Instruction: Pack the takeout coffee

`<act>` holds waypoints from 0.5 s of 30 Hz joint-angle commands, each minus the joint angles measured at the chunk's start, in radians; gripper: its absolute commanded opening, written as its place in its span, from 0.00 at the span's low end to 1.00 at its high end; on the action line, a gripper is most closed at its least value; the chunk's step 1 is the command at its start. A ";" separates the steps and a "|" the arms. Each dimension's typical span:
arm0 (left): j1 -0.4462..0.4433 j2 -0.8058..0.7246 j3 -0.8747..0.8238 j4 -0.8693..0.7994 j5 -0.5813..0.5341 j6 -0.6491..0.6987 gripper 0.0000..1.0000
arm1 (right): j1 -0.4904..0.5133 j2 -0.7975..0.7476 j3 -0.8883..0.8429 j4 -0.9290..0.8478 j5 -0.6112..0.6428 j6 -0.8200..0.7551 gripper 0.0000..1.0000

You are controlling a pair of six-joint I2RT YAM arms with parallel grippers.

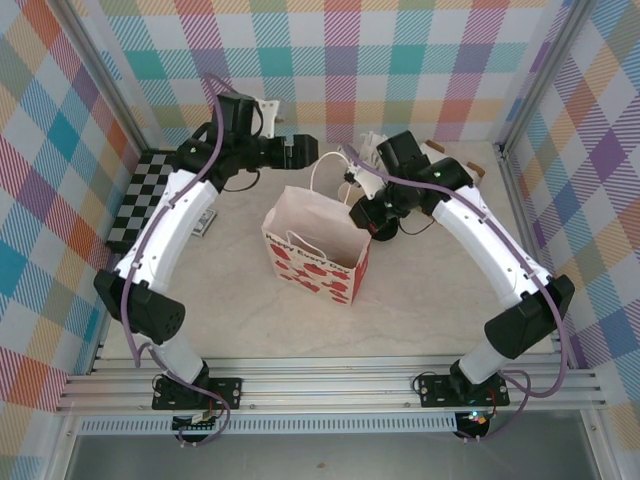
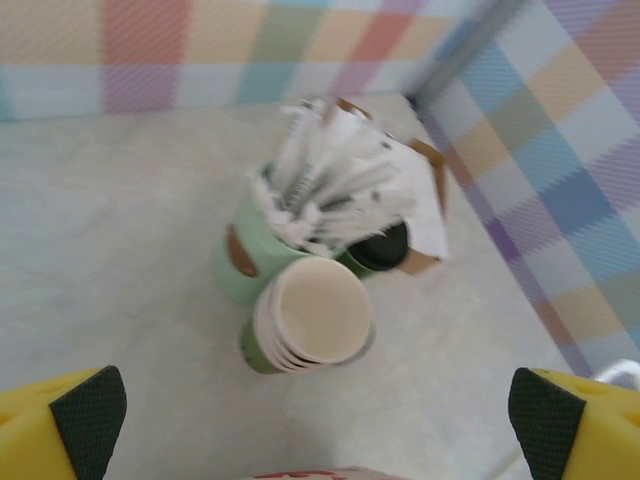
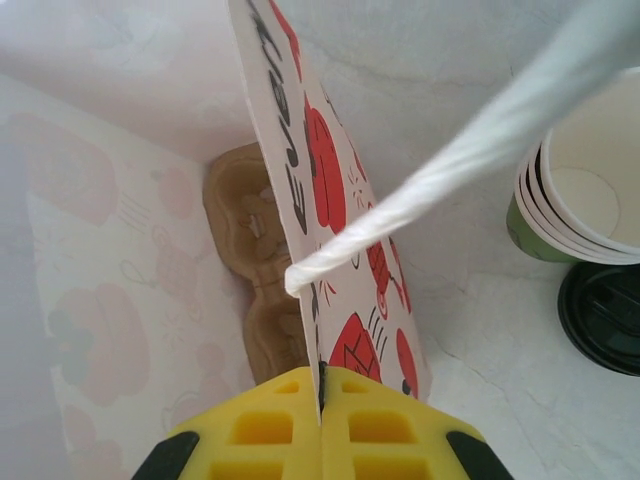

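The takeout coffee (image 3: pixel 605 318) shows its round black lid on the table just right of the red-and-white paper bag (image 1: pixel 315 245). In the left wrist view the coffee (image 2: pixel 382 250) is half hidden behind a stack of cream cups (image 2: pixel 312 315). My right gripper (image 3: pixel 321 400) is shut on the top edge of the bag's back wall, near its right corner. It stands at the bag's right side (image 1: pixel 362 208). My left gripper (image 2: pixel 318 415) is wide open with nothing between its fingers, hovering above and short of the cups. It is behind the bag (image 1: pixel 300 152).
A brown cardboard cup carrier (image 3: pixel 255 250) lies inside the bag. The bag's white handle (image 3: pixel 450 160) crosses the right wrist view. A green cup of white cutlery (image 2: pixel 262 255) and a brown napkin box (image 2: pixel 428 195) crowd the back right corner. A checkered board (image 1: pixel 140 195) lies left.
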 commanded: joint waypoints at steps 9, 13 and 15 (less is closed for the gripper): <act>0.028 -0.199 -0.194 0.069 -0.450 -0.076 1.00 | 0.049 -0.032 -0.209 0.119 0.096 0.366 0.00; 0.030 -0.213 -0.226 0.035 -0.465 -0.075 1.00 | 0.049 -0.005 -0.153 0.069 0.144 0.401 0.00; 0.029 -0.221 -0.240 0.025 -0.460 -0.083 1.00 | 0.053 0.000 -0.113 0.066 0.131 0.417 0.00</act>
